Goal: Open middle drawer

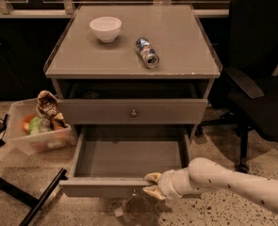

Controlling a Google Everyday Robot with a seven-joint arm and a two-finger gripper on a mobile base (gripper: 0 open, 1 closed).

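Observation:
The middle drawer (129,157) of the grey cabinet is pulled well out and shows a plain grey, empty inside. Its flat front (101,188) faces the floor side of the view. My gripper (152,186) reaches in from the lower right on a white arm (223,180). It sits at the right part of that front's top edge, with its tan fingers (152,177) apart, one by the edge and one lower in front. Above, another drawer front with a round knob (134,112) stands nearly shut. The lowest drawer is hidden under the open one.
A white bowl (105,28) and a can lying on its side (147,52) rest on the cabinet top (82,60). A clear bin of snacks (39,128) stands on the floor at left. A black office chair (258,79) is close on the right. Black stand legs (35,199) cross the lower left.

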